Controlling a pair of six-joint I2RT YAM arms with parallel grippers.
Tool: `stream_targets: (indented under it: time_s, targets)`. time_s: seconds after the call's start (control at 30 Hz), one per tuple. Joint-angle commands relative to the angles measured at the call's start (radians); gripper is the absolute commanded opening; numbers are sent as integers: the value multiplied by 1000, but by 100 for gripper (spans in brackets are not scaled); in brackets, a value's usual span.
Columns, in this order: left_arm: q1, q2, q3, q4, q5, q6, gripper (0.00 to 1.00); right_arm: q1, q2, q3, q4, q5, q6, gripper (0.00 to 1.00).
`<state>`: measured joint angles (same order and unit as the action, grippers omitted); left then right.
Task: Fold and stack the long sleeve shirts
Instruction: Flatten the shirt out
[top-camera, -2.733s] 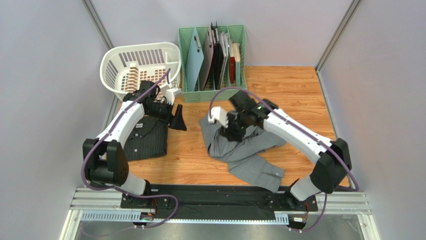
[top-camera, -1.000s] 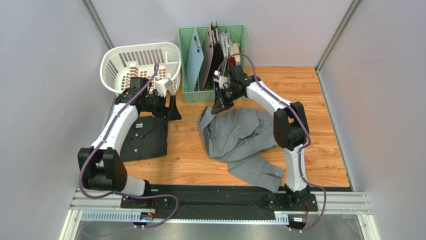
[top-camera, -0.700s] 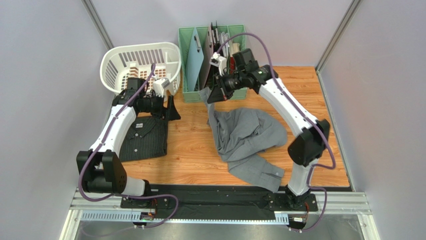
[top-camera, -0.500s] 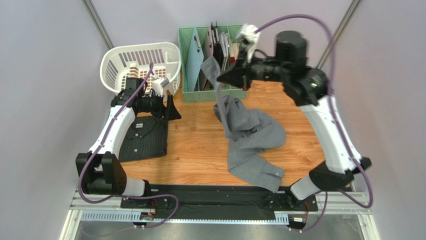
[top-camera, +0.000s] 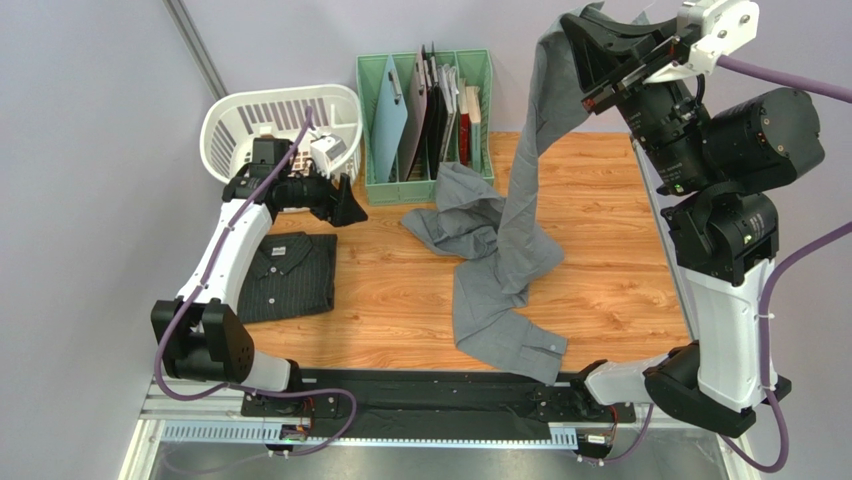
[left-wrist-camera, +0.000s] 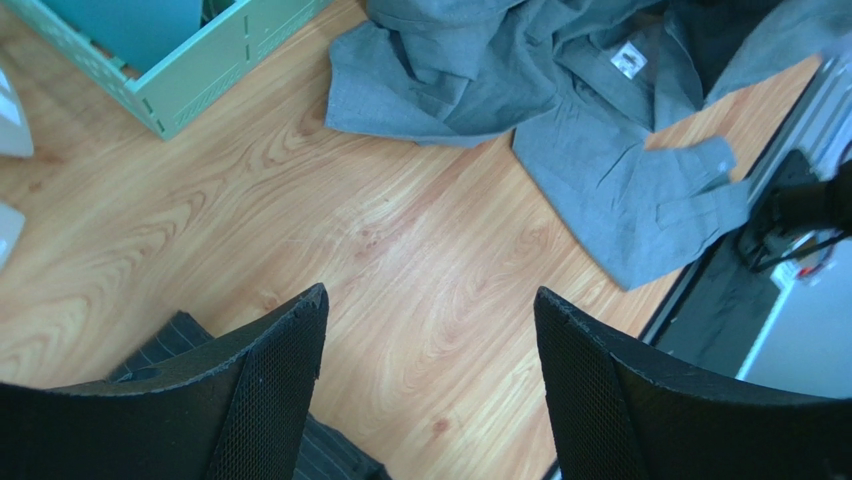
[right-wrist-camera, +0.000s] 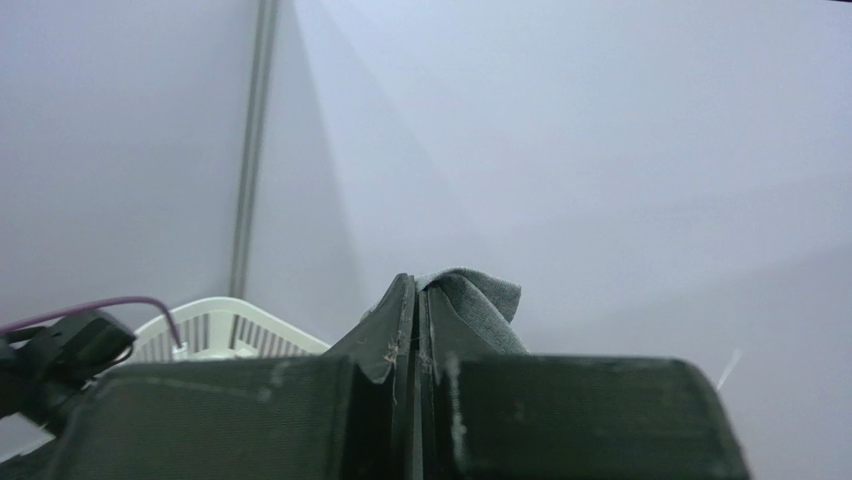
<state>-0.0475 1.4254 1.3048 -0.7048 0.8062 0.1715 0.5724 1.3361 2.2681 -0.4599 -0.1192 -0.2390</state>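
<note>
The grey shirt (top-camera: 500, 250) is seen lifted at one end to the upper right of the overhead view. There it is pinched in the right gripper (top-camera: 583, 35), whose fingers are pressed together on the cloth. From there it hangs in a long strip down to the wooden table (top-camera: 600, 200). The rest is heaped at the centre, with one cuffed sleeve laid out toward the lower middle. How the heap is folded cannot be made out.

In the right wrist view only a small fold of the grey shirt (right-wrist-camera: 480, 300) is shown above the right gripper (right-wrist-camera: 412, 300); the remainder is hidden behind its body.

The pinstriped shirt (top-camera: 290, 278) is laid folded at the left, well apart from the grey one. The left gripper (top-camera: 345, 208) is held just beyond its upper right corner, jaws spread wide, nothing between them. In the left wrist view the pinstriped shirt (left-wrist-camera: 170, 340) is mostly covered by the left gripper (left-wrist-camera: 430, 310).

At the upper left a white basket (top-camera: 235, 120) is placed; something pale and ribbed inside cannot be identified. Beside it stands a green rack (top-camera: 400, 190) filled with upright boards (top-camera: 388, 115).
</note>
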Motion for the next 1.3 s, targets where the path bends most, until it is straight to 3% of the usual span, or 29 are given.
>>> stream_targets:
  time_s: [0.0, 0.17, 0.3, 0.4, 0.57, 0.73, 0.83, 1.0, 1.1, 1.2, 1.23, 1.27]
  targets:
    - [-103, -5, 28, 18, -15, 173, 80, -3, -8, -35, 104, 196, -91, 0]
    - [-205, 23, 14, 77, -3, 290, 81, -6, -69, -113, 31, 155, -36, 0]
    - [-222, 79, 53, 162, 34, 231, 81, -6, -199, -397, 15, 211, -129, 0]
    - [-226, 124, 88, 163, 25, 217, 79, -28, -306, -507, -20, 254, -196, 0]
    - [-343, 245, 168, 182, -81, 276, 81, -209, -409, -642, -62, 403, -174, 0]
    - [-486, 355, 224, 261, -249, 472, 87, -319, -521, -697, -115, 444, -177, 0]
    - [-551, 408, 212, 320, -263, 646, 90, -385, -555, -696, -155, 466, -164, 0]
    - [-604, 495, 212, 432, -303, 769, 93, -422, -569, -676, -183, 484, -163, 0]
    - [-624, 546, 244, 465, -324, 769, 92, -425, -572, -671, -183, 490, -177, 0]
    - [-626, 592, 322, 464, -393, 702, 64, -425, -566, -682, -174, 500, -195, 0]
    - [-624, 596, 342, 440, -432, 685, 37, -427, -562, -699, -165, 519, -227, 0]
    - [-618, 586, 358, 368, -432, 688, 23, -425, -558, -716, -148, 532, -249, 0]
